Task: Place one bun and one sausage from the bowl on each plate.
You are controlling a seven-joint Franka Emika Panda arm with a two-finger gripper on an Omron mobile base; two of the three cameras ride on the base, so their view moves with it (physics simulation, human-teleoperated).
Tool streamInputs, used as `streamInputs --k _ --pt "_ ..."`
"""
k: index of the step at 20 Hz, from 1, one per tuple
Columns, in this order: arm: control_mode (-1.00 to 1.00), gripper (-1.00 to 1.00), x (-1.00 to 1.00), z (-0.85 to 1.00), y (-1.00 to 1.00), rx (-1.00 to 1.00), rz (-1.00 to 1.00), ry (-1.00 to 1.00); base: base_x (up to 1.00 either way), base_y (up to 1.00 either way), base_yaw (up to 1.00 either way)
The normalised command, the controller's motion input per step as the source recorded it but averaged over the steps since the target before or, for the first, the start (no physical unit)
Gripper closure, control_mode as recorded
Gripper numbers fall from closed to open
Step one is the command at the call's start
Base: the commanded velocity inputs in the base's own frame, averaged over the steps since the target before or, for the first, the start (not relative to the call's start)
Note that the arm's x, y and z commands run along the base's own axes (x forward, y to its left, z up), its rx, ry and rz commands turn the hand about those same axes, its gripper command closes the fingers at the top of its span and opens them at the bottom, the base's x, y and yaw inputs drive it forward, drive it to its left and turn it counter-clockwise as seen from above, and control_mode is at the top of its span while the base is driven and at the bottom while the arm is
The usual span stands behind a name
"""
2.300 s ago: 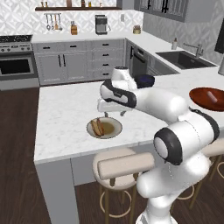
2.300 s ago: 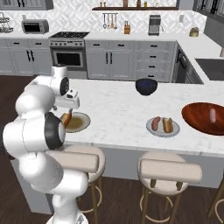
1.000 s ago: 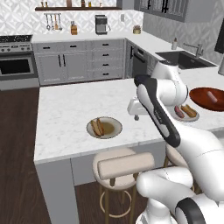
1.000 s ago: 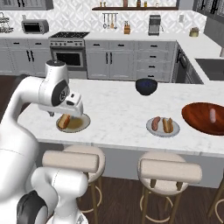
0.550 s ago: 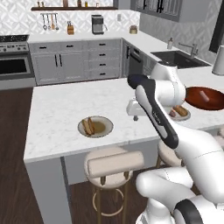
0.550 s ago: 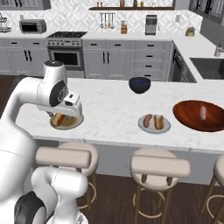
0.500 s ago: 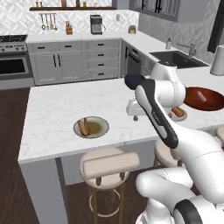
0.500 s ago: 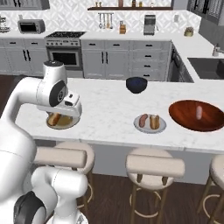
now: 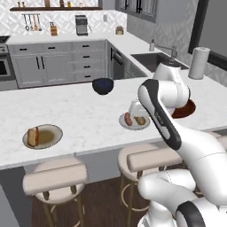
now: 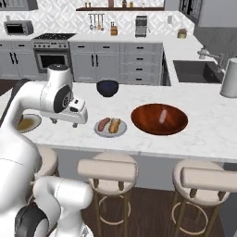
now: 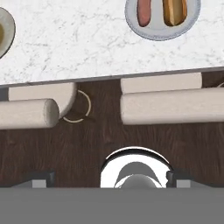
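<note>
The light grey plate [image 10: 110, 127] holds a reddish sausage [image 10: 103, 123] and a golden bun [image 10: 115, 124] side by side; the hand view shows that plate [image 11: 162, 27] at its top with the sausage [image 11: 144, 11] and bun [image 11: 174, 11]. The reddish-brown wooden bowl [image 10: 159, 119] to its right holds a pale sausage. Far left sits the brown-centred plate [image 9: 46, 137] with a bun [image 9: 32, 136] on it; whether a sausage lies beside that bun I cannot tell. My gripper [image 10: 64, 123] hangs above the counter's front edge, left of the grey plate, open, its fingertips [image 11: 41, 177] wide apart and holding nothing.
A small dark blue bowl [image 10: 107, 88] stands behind the grey plate. A paper towel roll [image 9: 198, 62] is near the sink [image 10: 192, 71]. Padded bar stools [image 11: 166, 105] line the counter's front below my hand.
The whole scene has slid left in both base views, so the base has driven right along the counter. My hand now sits near the grey plate instead of over the brown-centred one.
</note>
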Motion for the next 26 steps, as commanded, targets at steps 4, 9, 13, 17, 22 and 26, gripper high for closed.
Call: streamInputs --k 4,9,13,17,22,26 --pt "1.0 -1.0 0.0 0.0 0.0 0.0 0.0 0.0 0.22 -0.75 0.0" --pt "1.0 -1.0 0.0 0.0 0.0 0.0 0.0 0.0 0.31 -0.61 0.01" --pt "1.0 -1.0 0.0 0.0 0.0 0.0 0.0 0.0 0.32 -0.37 0.01" --pt "1.0 -1.0 0.0 0.0 0.0 0.0 0.0 0.0 0.4 -0.35 0.01" --pt "1.0 -1.0 0.0 0.0 0.0 0.0 0.0 0.0 0.33 -0.61 0.01" --pt "1.0 -1.0 0.0 0.0 0.0 0.0 0.0 0.0 0.37 -0.51 0.04"
